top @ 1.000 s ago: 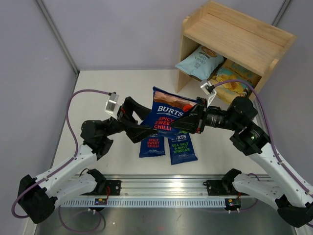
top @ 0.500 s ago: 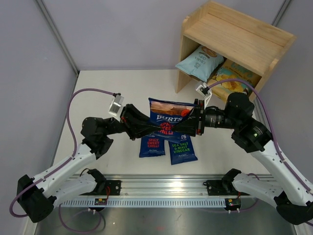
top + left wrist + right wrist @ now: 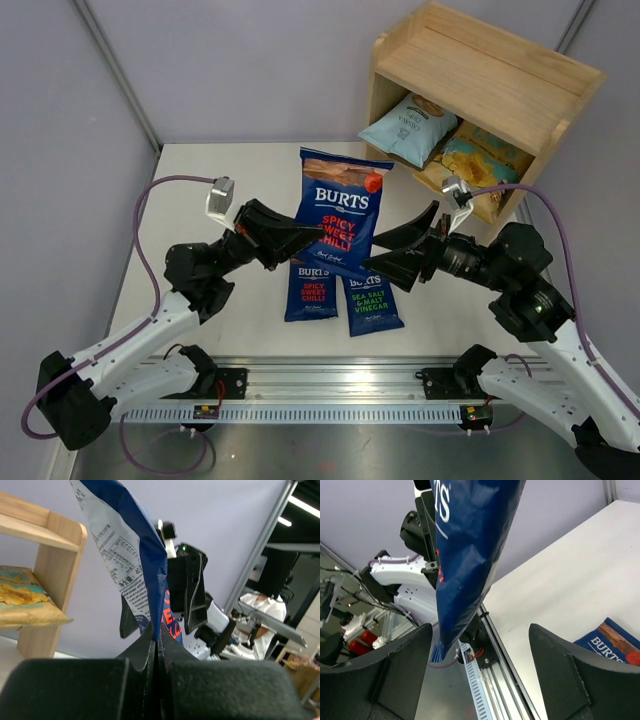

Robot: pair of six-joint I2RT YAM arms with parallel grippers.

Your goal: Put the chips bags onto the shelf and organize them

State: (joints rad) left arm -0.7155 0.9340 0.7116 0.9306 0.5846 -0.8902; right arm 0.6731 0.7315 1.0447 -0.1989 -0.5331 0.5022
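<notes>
A dark-blue Burts bag with red lettering [image 3: 338,208] hangs upright over the table's middle, and my left gripper [image 3: 312,236] is shut on its left edge. In the left wrist view the bag [image 3: 136,555] rises from between the closed fingers [image 3: 172,652]. My right gripper [image 3: 396,248] stands open just right of the bag, apart from it. Seen from the right wrist, the bag [image 3: 470,545] hangs between the spread fingers [image 3: 400,670] without touching them. Two more Burts bags lie flat below: a red-lettered one [image 3: 312,290] and a green-lettered one [image 3: 372,300]. On the wooden shelf's [image 3: 480,70] lower tier lie a pale-blue bag [image 3: 408,125] and a yellow-and-teal bag [image 3: 470,165].
The shelf stands at the table's back right corner; its upper tier holds nothing. Grey walls close in the left and back sides. A metal rail [image 3: 340,385] with both arm bases runs along the near edge.
My left gripper closed on the bag's edge. My right gripper let go, opened wide and drew back to the right. The bag now hangs higher and more upright.
</notes>
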